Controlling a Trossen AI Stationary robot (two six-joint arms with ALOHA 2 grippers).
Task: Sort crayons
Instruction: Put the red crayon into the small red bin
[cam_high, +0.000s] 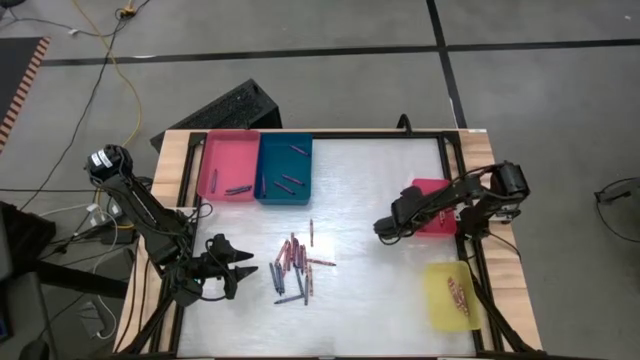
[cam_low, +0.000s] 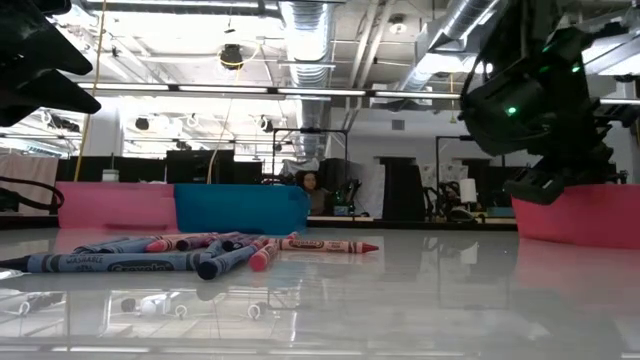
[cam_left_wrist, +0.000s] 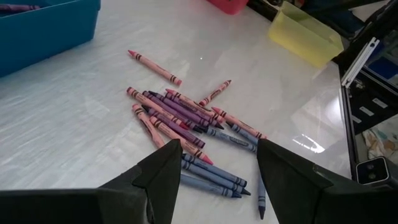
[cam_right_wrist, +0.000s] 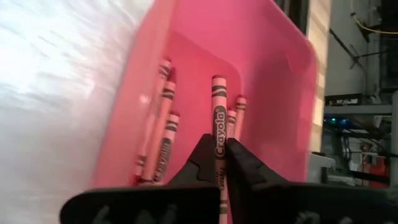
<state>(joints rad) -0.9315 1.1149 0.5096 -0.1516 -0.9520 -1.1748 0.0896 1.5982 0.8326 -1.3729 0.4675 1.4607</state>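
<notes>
bare glossy tabletop (cam_high: 380, 300) lies open between my two arms. my right gripper (cam_right_wrist: 219, 160) pinches one red crayon (cam_right_wrist: 219, 127) over the smooth red tray (cam_right_wrist: 273, 81), where five more paper-wrapped sticks lie. my left gripper (cam_left_wrist: 217, 163), fingers apart, hangs beside the loose crayon pile (cam_left_wrist: 189, 121). pink tray (cam_high: 228, 165), blue tray (cam_high: 285, 168) and yellow tray (cam_high: 452, 295) line the table's edges.

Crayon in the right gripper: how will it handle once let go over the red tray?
The crayon looks stiff, likely light. Round, so it may roll against those lying in the red tray. The right gripper is shut on it.
</notes>
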